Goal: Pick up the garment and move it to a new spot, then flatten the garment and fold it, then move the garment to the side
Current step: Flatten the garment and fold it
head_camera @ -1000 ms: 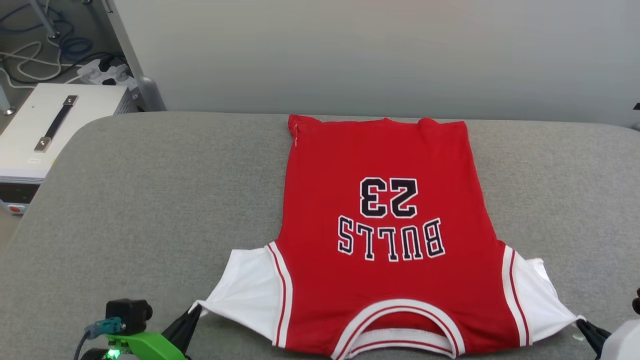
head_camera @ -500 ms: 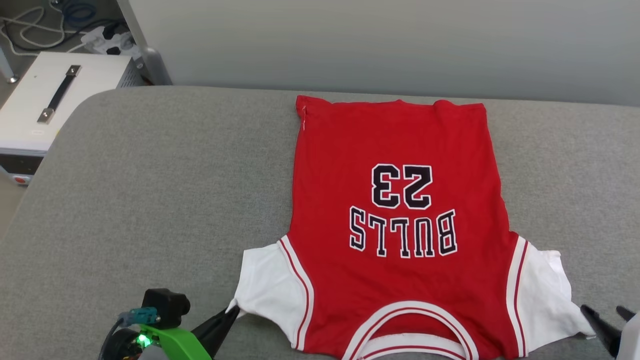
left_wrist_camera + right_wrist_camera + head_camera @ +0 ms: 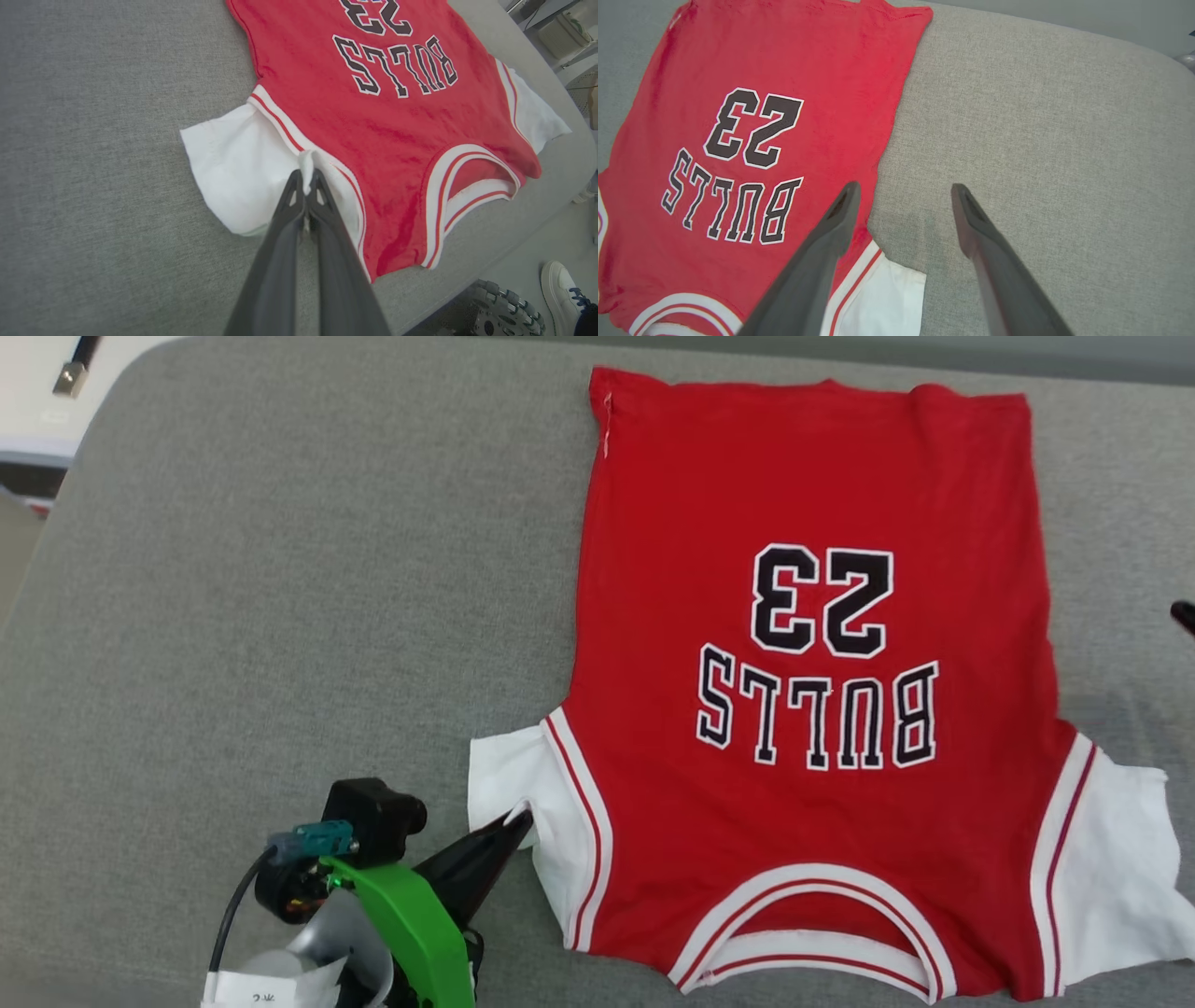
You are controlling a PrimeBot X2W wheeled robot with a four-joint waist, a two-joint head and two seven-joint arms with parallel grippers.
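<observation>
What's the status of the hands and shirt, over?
Left hand shut on white sleeve. Right hand open, beside shirt. Shirt spread on grey cushion, lettering up. Nothing in the way.

head: above, looking down | wrists: low, close, oblique | all share — garment (image 3: 812, 476)

The red jersey-style fabric T-shirt (image 3: 812, 476) has white short sleeves, red-and-white striped trim and black, white-outlined "BULLS 23" lettering; the flecked grey woven cushion (image 3: 280, 569) is unpatterned, the left gripper (image 3: 521, 819) and the right gripper (image 3: 903, 191) have dark grey fingers, and the plastic wrist bracket (image 3: 411, 919) is bright green.
</observation>
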